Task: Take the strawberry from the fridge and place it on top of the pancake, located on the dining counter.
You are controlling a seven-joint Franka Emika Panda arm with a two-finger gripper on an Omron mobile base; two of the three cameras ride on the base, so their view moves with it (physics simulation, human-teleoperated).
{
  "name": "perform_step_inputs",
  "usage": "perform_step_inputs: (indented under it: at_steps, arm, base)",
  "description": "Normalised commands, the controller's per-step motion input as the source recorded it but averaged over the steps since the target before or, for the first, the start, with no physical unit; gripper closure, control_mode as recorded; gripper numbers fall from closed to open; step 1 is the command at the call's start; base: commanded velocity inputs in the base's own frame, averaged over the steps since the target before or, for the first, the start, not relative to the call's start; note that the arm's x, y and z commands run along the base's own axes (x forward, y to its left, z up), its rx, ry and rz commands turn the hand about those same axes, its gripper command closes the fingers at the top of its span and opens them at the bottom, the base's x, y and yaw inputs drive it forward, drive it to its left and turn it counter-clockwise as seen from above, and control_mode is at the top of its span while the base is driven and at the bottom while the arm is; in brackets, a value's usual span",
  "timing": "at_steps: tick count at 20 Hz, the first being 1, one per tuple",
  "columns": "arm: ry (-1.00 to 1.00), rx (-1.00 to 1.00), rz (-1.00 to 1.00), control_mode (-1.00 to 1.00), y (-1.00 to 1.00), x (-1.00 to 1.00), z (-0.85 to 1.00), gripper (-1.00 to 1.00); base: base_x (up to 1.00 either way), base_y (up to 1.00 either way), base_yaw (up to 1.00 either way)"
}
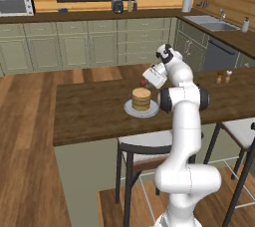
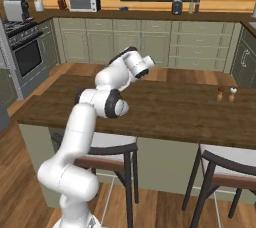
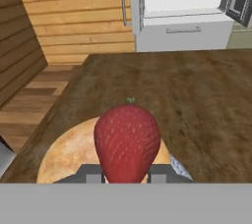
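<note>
Item: small dark red strawberry point(image 3: 127, 142), clamped betw. my two dark fingertips, gripper point(image 3: 125, 175) just above the short stack of round tan-golden pancakes point(image 1: 141, 98). Stack sits on round grey plate point(image 1: 130, 110), on the long dark brown wooden dining counter point(image 1: 89, 111). Beyond counter: light grey fridge point(image 3: 182, 9), doors open, white interior showing.

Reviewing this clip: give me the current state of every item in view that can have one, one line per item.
strawberry: held between the fingertips, above the pancake.
gripper: shut on the strawberry.
pancake: stacked on its plate, nothing on top yet.
fridge: door open, white interior showing.
dining counter: carrying the plate and two shakers.
stool: tucked under the counter.
</note>
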Motion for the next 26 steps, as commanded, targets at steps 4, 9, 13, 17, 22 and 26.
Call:
perform_step_inputs:
  at_steps: [4, 9, 13, 17, 22, 26]
  arm:
    - [0.00, 0.00, 0.01, -1.00, 0.15, -0.07, -0.21, 1.00]
    - [0.00, 0.00, 0.00, -1.00, 0.17, -0.11, -0.01, 1.00]
    - [0.00, 0.00, 0.00, -1.00, 0.07, -0.48, 0.00, 1.00]
    - [-0.03, 0.00, 0.00, -1.00, 0.00, -0.66, 0.00, 1.00]
    - [-0.04, 0.00, 0.00, -1.00, 0.15, -0.29, 0.00, 1.00]
    - [-0.07, 0.00, 0.00, -1.00, 0.26, 0.16, 0.00, 1.00]
  base:
    - [0.00, 0.00, 0.00]
    - [0.00, 0.00, 0.00]
    - [0.00, 0.00, 0.00]
    - [0.00, 0.00, 0.00]
    - [0.00, 0.00, 0.00]
    - [0.00, 0.00, 0.00]
